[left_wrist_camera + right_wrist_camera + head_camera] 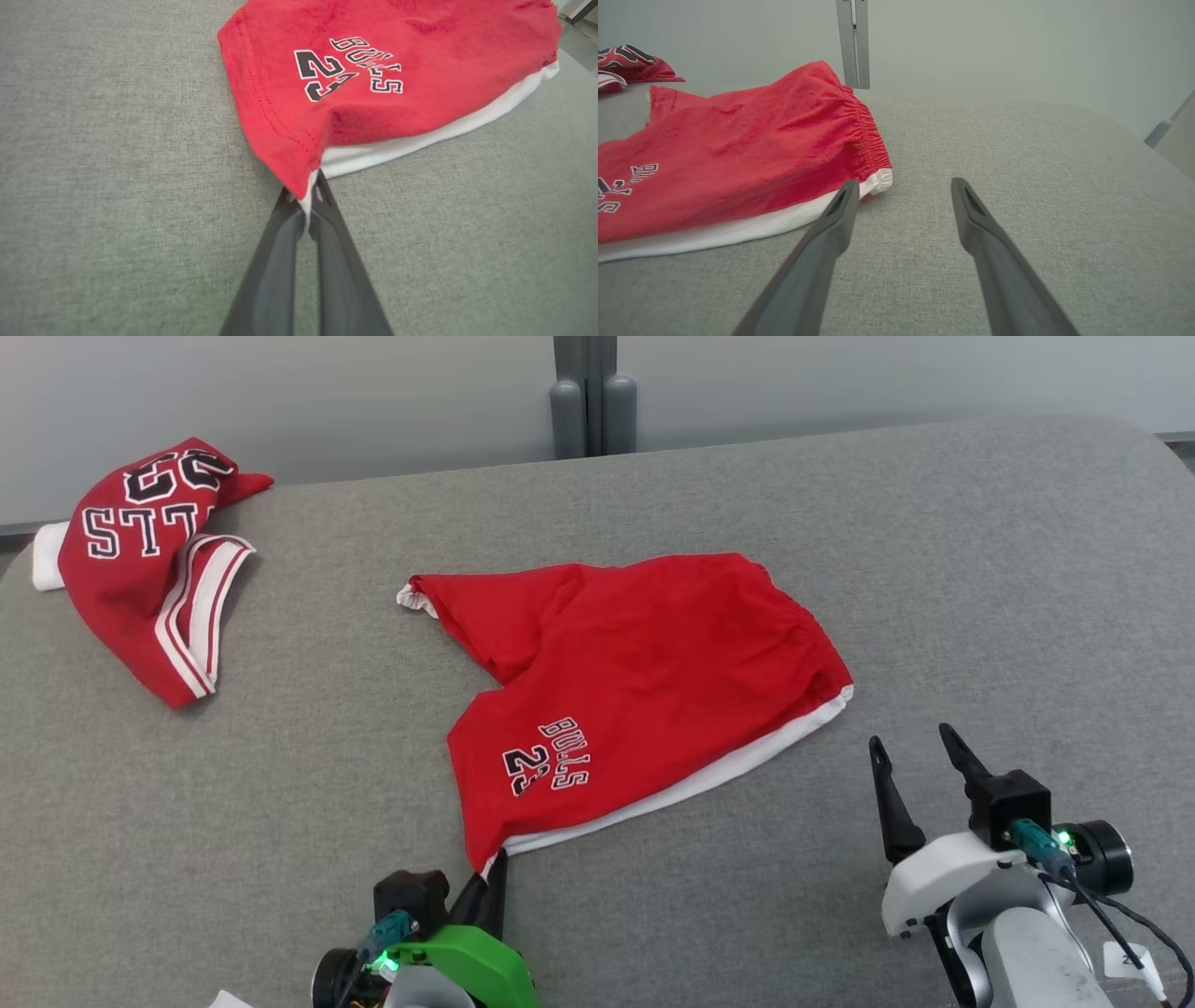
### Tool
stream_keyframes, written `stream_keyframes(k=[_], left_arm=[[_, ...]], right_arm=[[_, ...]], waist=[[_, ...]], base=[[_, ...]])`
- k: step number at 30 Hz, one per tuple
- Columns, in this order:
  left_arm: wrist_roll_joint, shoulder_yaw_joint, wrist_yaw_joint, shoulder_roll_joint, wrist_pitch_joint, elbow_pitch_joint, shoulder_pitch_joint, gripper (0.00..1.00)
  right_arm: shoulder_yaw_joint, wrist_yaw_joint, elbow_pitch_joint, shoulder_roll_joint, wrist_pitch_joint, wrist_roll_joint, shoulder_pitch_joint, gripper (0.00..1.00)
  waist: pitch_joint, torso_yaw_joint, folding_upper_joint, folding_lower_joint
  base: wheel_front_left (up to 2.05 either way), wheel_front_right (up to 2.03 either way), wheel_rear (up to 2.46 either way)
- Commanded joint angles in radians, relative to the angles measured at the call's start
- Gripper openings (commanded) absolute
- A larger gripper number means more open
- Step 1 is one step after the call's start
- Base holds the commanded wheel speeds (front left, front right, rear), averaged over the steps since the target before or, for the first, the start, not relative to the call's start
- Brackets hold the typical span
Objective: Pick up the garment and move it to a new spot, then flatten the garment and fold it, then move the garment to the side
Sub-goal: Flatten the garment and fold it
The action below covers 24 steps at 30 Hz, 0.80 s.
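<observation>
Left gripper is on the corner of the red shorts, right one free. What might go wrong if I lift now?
1. The left gripper pinches only the hem corner of the shorts; it may slip out.
2. The right gripper is open, clear of the waistband, so a one-handed lift would likely bunch the cloth.
3. Dragging left could reach the jersey.

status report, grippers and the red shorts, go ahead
Left gripper shut on near hem corner of red shorts. Right gripper open, beside the waistband end. Red jersey far left, not in the way.
</observation>
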Motion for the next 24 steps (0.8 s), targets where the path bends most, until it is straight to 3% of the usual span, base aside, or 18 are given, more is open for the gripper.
stream_keyframes(k=[1, 9, 17, 19, 21, 22, 24], left_arm=[[0.007, 0.009, 0.006, 0.009, -0.007, -0.004, -0.022, 0.0], [0.014, 0.031, 0.016, 0.023, -0.015, -0.022, -0.052, 0.0], [0.019, 0.043, 0.019, 0.032, -0.019, -0.03, -0.059, 0.0], [0.02, 0.044, 0.018, 0.032, -0.02, -0.032, -0.06, 0.0], [0.02, 0.045, 0.017, 0.033, -0.021, -0.032, -0.06, 0.0], [0.02, 0.046, 0.017, 0.034, -0.021, -0.032, -0.059, 0.0], [0.019, 0.047, 0.017, 0.035, -0.021, -0.032, -0.058, 0.0]], right_arm=[[0.005, -0.002, 0.027, -0.007, 0.01, -0.033, -0.027, 1.0], [0.033, -0.002, 0.253, -0.062, 0.01, -0.104, -0.168, 1.0], [0.13, -0.002, 0.414, -0.084, -0.029, -0.081, -0.286, 1.0], [0.161, -0.002, 0.437, -0.086, -0.035, -0.074, -0.307, 0.69], [0.188, -0.002, 0.451, -0.099, -0.04, -0.073, -0.325, 0.65], [0.203, -0.002, 0.46, -0.101, -0.042, -0.068, -0.33, 0.55], [0.228, -0.002, 0.469, -0.101, -0.045, -0.056, -0.339, 0.43]], waist=[[0.012, 0.018, 0.0, 0.0], [0.05, 0.058, 0.0, 0.0], [0.079, 0.081, 0.0, 0.0], [0.082, 0.085, 0.0, 0.0], [0.084, 0.088, 0.0, 0.0], [0.084, 0.089, 0.0, 0.0], [0.083, 0.089, 0.0, 0.0]], base=[[0.0, 0.0, 0.0], [0.0, 0.0, 0.0], [0.0, 0.0, 0.0], [0.0, 0.0, 0.0], [0.0, 0.0, 0.0], [0.0, 0.0, 0.0], [0.0, 0.0, 0.0]])
